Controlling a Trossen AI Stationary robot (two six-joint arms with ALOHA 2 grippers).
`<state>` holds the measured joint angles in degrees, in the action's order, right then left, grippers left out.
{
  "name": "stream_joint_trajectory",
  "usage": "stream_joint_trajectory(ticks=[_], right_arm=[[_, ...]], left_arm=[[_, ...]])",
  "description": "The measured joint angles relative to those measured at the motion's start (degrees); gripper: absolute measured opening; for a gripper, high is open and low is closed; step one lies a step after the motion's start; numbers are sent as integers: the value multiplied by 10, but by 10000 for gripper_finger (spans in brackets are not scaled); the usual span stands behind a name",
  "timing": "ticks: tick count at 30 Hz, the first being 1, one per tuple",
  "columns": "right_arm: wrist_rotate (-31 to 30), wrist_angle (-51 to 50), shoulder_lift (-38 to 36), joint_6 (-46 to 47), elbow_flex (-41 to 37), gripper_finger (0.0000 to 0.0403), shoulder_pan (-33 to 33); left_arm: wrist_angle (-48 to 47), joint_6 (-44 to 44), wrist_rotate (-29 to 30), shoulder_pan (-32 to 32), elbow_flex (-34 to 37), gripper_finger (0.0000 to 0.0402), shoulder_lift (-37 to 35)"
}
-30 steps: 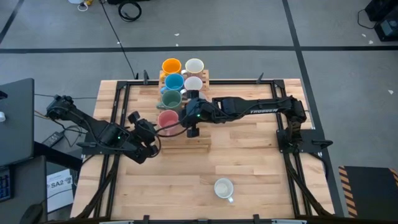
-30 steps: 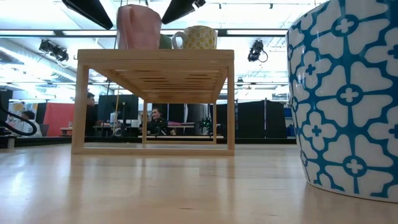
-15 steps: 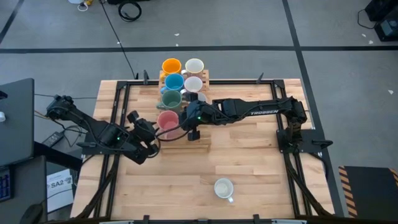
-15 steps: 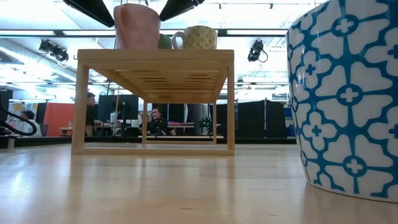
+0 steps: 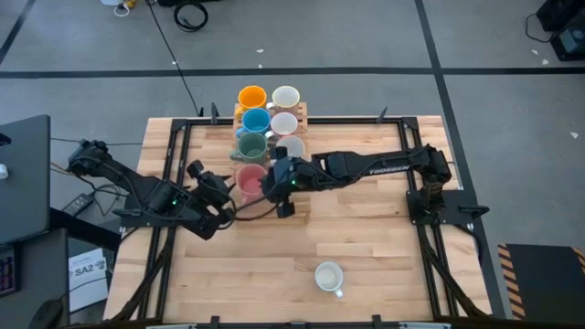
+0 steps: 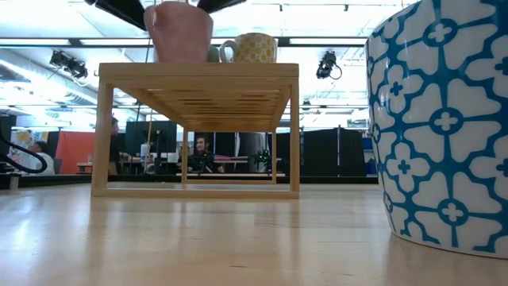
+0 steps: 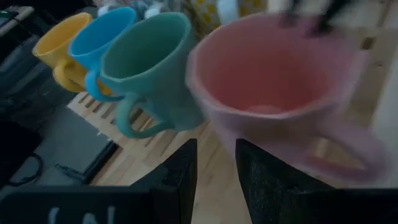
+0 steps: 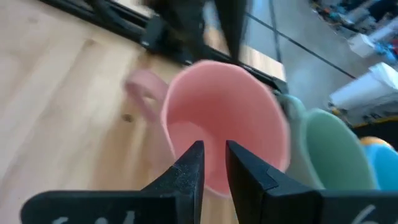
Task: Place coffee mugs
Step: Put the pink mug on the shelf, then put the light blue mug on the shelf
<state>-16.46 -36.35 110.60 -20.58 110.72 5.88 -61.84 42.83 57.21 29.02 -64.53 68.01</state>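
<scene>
A pink mug [image 5: 247,180] is at the near end of a wooden rack [image 6: 198,71], its handle [image 8: 143,93] toward the table's near edge. My left gripper [image 5: 228,185] is at the left side of its rim, my right gripper [image 5: 263,179] at the right side, and only the right is shut on it. In the low view the mug's base [image 6: 178,57] is level with the rack's top; I cannot tell whether it rests there. Behind it on the rack stand green [image 5: 251,144], blue [image 5: 256,119], orange [image 5: 251,97] and white [image 5: 286,97] mugs. My left gripper is by the pink mug's rim on its left side [image 7: 214,127], with nothing between the two fingers [image 7: 183,168]. It slants down from the table's left. The mug stays upright. My right gripper has the rim on the opposite, right side [image 8: 214,186], with its fingers [image 8: 193,162] close together over the wall. It slants down from the table's right. Which finger is inside the mug does not show.
A white mug with a blue pattern [image 5: 328,275] stands alone near the table's front edge and fills the right of the low view [image 6: 444,119]. A yellow-patterned mug [image 6: 254,48] sits on the rack beside the pink one. People sit in the room behind.
My right gripper has gone a little toward the table's near edge and has turned slightly. The pink mug between them has shifted toward the near edge, staying upright.
</scene>
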Motion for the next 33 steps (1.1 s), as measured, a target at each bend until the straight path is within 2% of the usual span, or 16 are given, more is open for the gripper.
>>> stream_joint_trajectory(ticks=[4,18,27,33], right_arm=[[18,7,0,0,0,72,3],[-11,8,-2,-2,0,72,-4],[-34,-3,-68,7,-1,72,20],[-6,-81,-134,103,0,72,61]], left_arm=[[-5,0,14,0,0,117,0],[-10,0,7,1,0,117,0],[-10,0,-101,1,1,117,0],[-10,15,-163,1,1,117,0]])
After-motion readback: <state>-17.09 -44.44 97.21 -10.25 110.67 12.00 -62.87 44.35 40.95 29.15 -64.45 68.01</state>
